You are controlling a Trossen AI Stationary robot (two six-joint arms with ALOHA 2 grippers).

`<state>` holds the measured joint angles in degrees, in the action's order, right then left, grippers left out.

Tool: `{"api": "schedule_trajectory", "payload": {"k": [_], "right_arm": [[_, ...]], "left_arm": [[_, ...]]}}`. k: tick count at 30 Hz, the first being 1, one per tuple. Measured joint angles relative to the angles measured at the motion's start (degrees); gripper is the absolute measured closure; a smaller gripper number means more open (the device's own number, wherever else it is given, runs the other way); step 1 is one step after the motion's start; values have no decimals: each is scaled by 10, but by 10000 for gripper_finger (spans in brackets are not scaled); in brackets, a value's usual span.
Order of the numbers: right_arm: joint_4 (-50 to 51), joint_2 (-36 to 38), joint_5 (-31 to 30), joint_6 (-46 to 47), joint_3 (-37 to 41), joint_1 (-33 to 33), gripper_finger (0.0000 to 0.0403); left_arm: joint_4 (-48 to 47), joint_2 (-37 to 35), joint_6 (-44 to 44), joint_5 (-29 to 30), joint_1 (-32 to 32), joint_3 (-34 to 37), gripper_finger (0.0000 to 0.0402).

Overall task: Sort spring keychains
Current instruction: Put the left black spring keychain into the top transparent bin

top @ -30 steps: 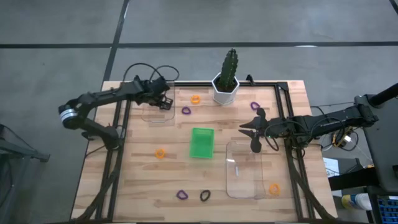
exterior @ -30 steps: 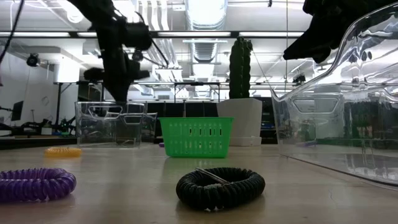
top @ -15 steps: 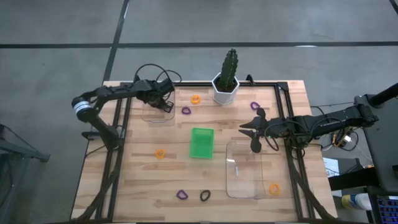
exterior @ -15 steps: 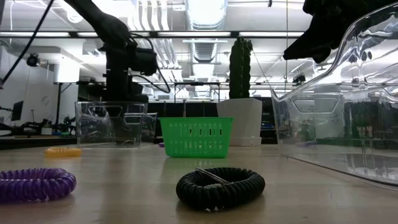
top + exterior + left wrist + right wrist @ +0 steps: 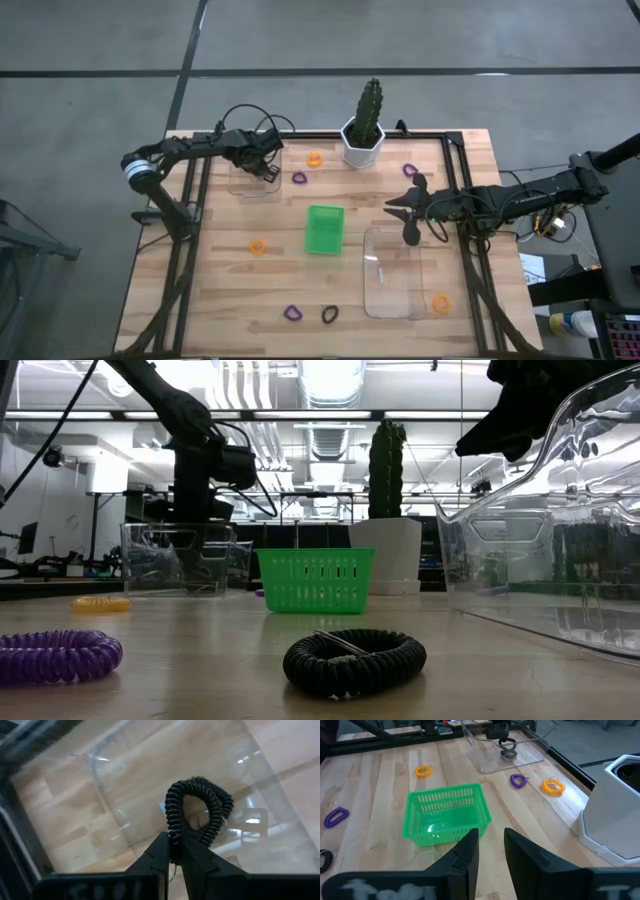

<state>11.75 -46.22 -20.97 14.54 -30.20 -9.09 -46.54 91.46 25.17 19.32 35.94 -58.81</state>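
My left gripper (image 5: 268,170) stands over the far-left clear tray (image 5: 243,186), shut on a black spring keychain (image 5: 197,810). That keychain also shows hanging under the left gripper in the right wrist view (image 5: 509,753). My right gripper (image 5: 398,212) waits open at the far end of the right clear tray (image 5: 393,272). Loose keychains lie flat on the table: orange (image 5: 314,158), purple (image 5: 299,178), purple (image 5: 410,170), orange (image 5: 258,246), purple (image 5: 292,313), black (image 5: 330,314) and orange (image 5: 441,302). My left gripper pinches the black keychain's coil at one side of the loop (image 5: 172,836) between its two fingers. The fingers point down from above. The loop hangs below the fingers inside the clear tray; whether it touches the tray floor I cannot tell.
A small green tray (image 5: 324,229) sits at the table's middle. A potted cactus in a white pot (image 5: 362,140) stands at the far edge. Black frame rails (image 5: 464,200) run along the left and right sides. Bare wood lies between the green tray and the near keychains.
My left arm has turned its gripper a little. Its gripper has come down into the far-left clear tray, keeping hold of the black keychain.
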Motion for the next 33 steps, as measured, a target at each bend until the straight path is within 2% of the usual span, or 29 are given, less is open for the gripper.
{"api": "schedule_trajectory", "payload": {"k": [5, 27, 33], "right_arm": [[0, 0, 0, 0, 0, 0, 317], [0, 0, 0, 3, 0, 0, 317], [0, 0, 0, 5, 0, 0, 317]], "left_arm": [[0, 0, 0, 16, 0, 0, 368], [1, 0, -12, 16, 0, 0, 365], [1, -1, -11, 16, 0, 0, 324]]}}
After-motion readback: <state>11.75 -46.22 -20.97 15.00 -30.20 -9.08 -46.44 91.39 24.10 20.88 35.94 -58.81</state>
